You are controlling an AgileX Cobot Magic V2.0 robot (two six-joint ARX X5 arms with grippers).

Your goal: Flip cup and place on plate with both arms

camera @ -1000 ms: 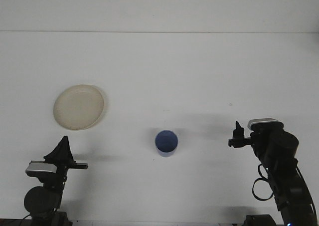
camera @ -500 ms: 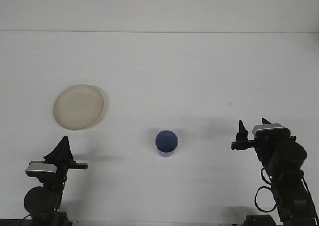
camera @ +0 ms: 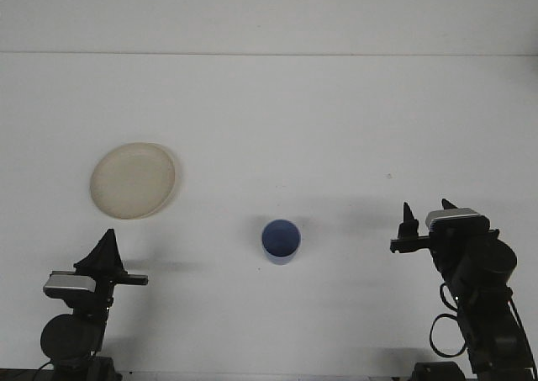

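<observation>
You have two matte black arms, the left arm and the right arm, each built from rounded joint housings, carrying a small silver-grey box near its pointed black fingers, with a black cable looped beside the right one.

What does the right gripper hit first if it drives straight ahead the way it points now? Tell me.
Probably nothing: the right gripper points away over bare table. The blue cup sits off to its left, the plate farther left. Depth is uncertain.
</observation>
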